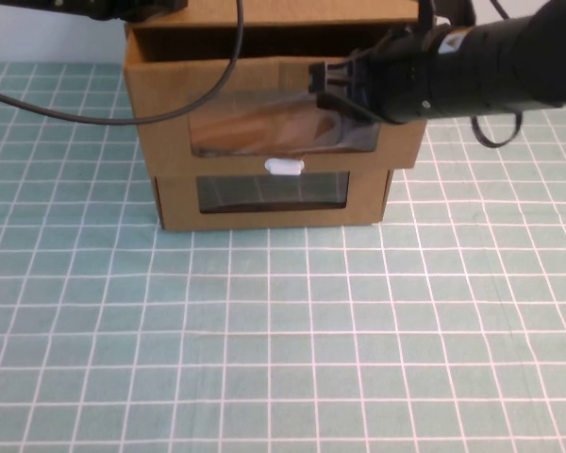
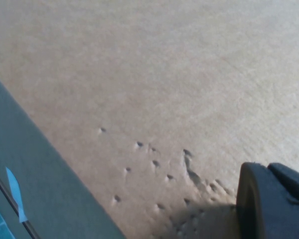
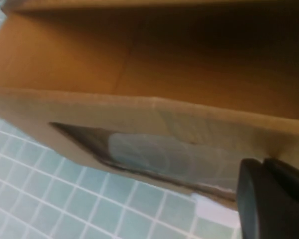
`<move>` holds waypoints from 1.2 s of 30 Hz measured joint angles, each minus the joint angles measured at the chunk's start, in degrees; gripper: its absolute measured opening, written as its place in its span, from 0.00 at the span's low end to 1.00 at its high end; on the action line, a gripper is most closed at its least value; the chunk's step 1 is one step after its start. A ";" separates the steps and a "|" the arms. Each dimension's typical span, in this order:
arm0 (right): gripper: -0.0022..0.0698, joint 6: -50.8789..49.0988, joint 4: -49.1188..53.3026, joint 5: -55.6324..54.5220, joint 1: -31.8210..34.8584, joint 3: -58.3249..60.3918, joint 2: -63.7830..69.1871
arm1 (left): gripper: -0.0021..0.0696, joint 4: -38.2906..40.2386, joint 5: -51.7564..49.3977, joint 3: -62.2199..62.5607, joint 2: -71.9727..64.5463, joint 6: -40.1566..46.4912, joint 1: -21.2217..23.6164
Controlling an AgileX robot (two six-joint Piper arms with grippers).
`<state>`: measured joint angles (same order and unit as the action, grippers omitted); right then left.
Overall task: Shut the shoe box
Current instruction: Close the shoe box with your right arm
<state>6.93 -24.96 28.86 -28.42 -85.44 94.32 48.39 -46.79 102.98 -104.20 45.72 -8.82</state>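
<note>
Two cardboard boxes stand stacked at the far middle of the green grid-patterned mat (image 1: pixel 283 330), each with a clear window in its front. The upper one, the shoe box (image 1: pixel 170 104), is a drawer pulled forward out of its sleeve, its front panel overhanging the lower box (image 1: pixel 174 203); its small white pull tab (image 1: pixel 284 167) sits just below its window (image 1: pixel 264 127).

In the high view, the right arm reaches in from the right, and the right gripper (image 1: pixel 335 90) lies against the top edge of the drawer's front panel, right of centre. The view does not settle how its fingers stand, and it cannot be told whether they are parted or closed. The left gripper (image 1: pixel 137 9) shows only as a dark shape at the top edge, above the back left of the stack, with a black cable (image 1: pixel 104 118) looping down across the box; its fingers are likewise not to be judged.

The right wrist view adds what the high view hides: the drawer's empty brown interior, the window seen at a slant, and two dark fingertips (image 3: pixel 269 199) at the front panel.

The left wrist view shows plain cardboard pitted with small dents close beneath the camera, two dark fingertips (image 2: pixel 271 199), and a scrap of blue tape (image 2: pixel 15 194) on a grey surface.
</note>
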 joint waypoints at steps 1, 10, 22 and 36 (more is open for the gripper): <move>0.01 2.30 -2.45 0.00 0.37 -0.62 0.71 | 0.02 0.00 0.00 0.00 0.00 0.00 0.00; 0.01 14.46 -14.83 -1.04 1.60 -8.36 7.89 | 0.02 0.00 0.00 0.12 0.00 0.00 0.00; 0.01 15.25 -16.13 -3.29 2.18 -14.15 13.83 | 0.02 0.00 0.00 0.12 0.00 0.00 0.00; 0.01 14.79 -14.09 8.48 2.87 -15.72 10.44 | 0.02 -2.25 -0.73 0.12 1.83 -0.20 0.00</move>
<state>21.72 -39.05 37.34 -25.55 -101.15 104.76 46.13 -47.52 103.10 -102.37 45.52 -8.82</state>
